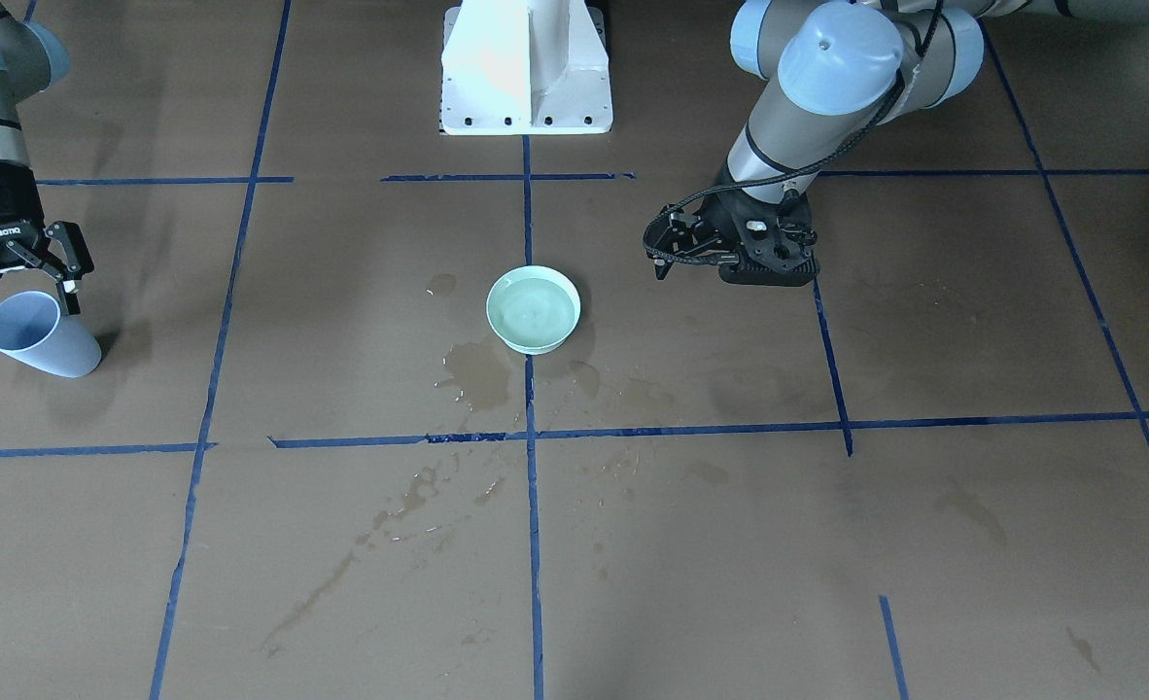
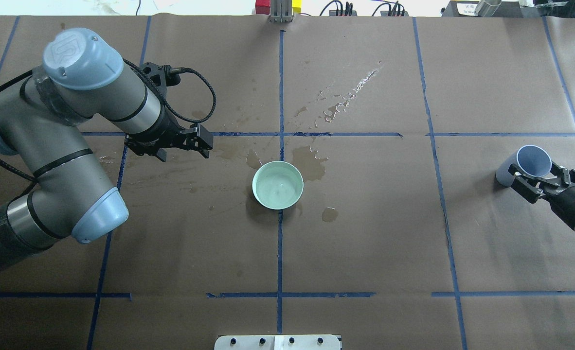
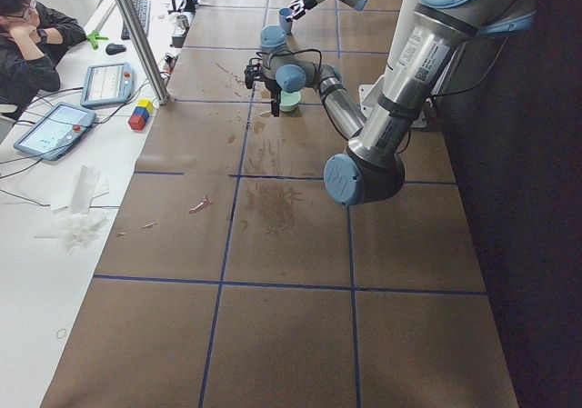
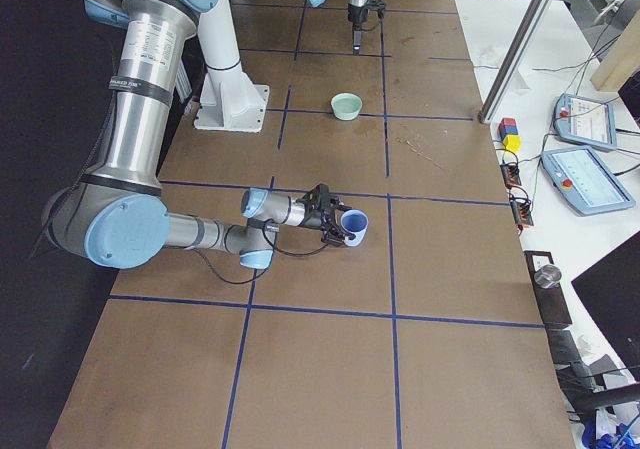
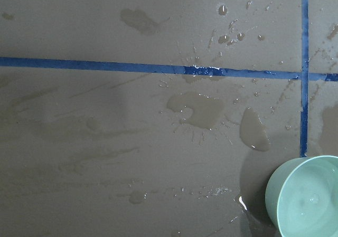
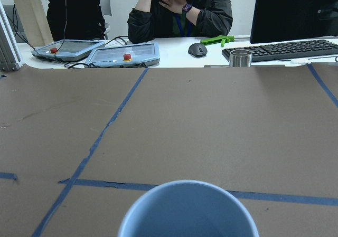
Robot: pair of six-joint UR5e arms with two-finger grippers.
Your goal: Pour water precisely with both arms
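R pincer (image 1: 20, 299): fingers either side of the blue cup (image 1: 45, 340) near its rim, open, not clamped on it. Cup is upright, mouth up, low at the desk (image 1: 924, 535), far left of the front view. No water seen in the part of the cup the wrist cam shows.

L pincer (image 2: 206, 145): empty, hangs just upper right of the bowl (image 1: 534, 345) in the front view; fingers apart.

Water (image 1: 533, 306) sits in the bowl, frame centre. Wet stains (image 1: 477, 374) around it.

Judgement: pour looks done; step in hand = parking the cup well apart from the bowl. Next: draw the open pincer back from the standing cup.
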